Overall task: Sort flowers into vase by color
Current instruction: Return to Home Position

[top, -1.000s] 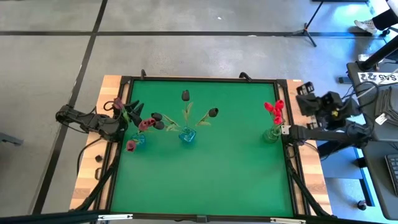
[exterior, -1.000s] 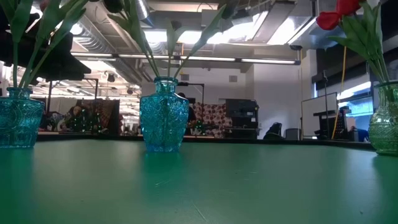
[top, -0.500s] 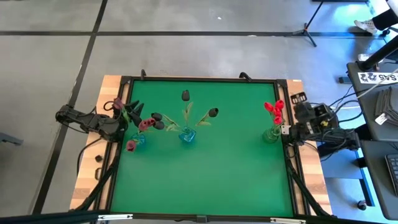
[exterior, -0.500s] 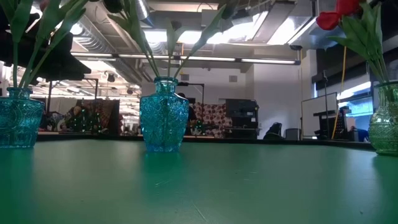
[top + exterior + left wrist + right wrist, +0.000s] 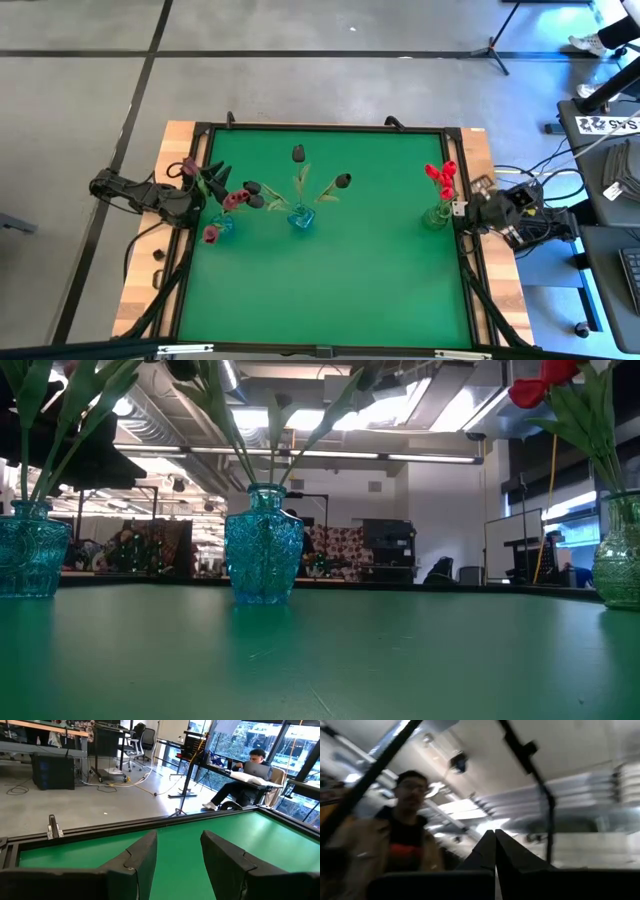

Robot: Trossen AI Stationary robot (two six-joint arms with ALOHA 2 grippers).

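Observation:
Three vases stand on the green table. The left blue vase holds pink-maroon flowers. The middle blue vase holds near-black flowers. The green vase at the right holds red flowers. All the stems stick into the vase mouths. My left gripper is open and holds nothing; it points level over the table's left edge. My right gripper is shut on nothing and tipped up toward the ceiling, off the right edge.
The table has a black frame on a wooden base. The near half of the green surface is bare in the low view. A person shows in the right wrist view, and another sits at a desk beyond the table.
My right arm has sunk and drawn back toward the table's near side at the right edge, folding in on itself. Its gripper has tipped upward and rolled, and stays shut. The flowers and vases have not moved.

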